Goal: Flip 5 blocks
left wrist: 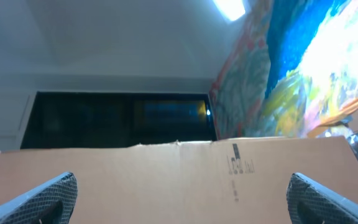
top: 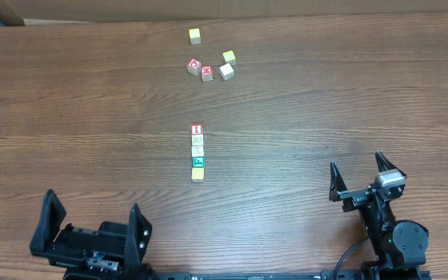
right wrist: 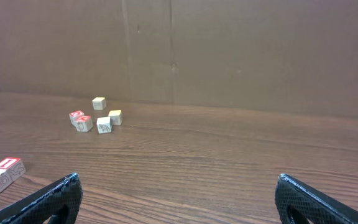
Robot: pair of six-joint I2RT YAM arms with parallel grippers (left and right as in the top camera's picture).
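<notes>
Five small blocks stand touching in a straight row [top: 197, 152] at the table's middle: a red-faced one [top: 197, 130] farthest from me, two pale ones [top: 197, 145], a green-faced one [top: 198, 162] and a yellowish one [top: 198, 174] nearest. The right wrist view catches the row's red end [right wrist: 8, 165] at its left edge. My left gripper [top: 94, 222] is moving, open and raised, at the front left, its camera aimed up at a cardboard wall [left wrist: 166, 174]. My right gripper [top: 358, 173] stands open at the front right, well away from the row, with nothing between its fingers.
A loose cluster of cubes lies at the back of the table: two red-lettered ones [top: 200, 68], a whitish one [top: 226, 71], and two yellowish ones [top: 229, 57] [top: 195, 36]. A cardboard wall [right wrist: 229, 50] borders the table's far edge.
</notes>
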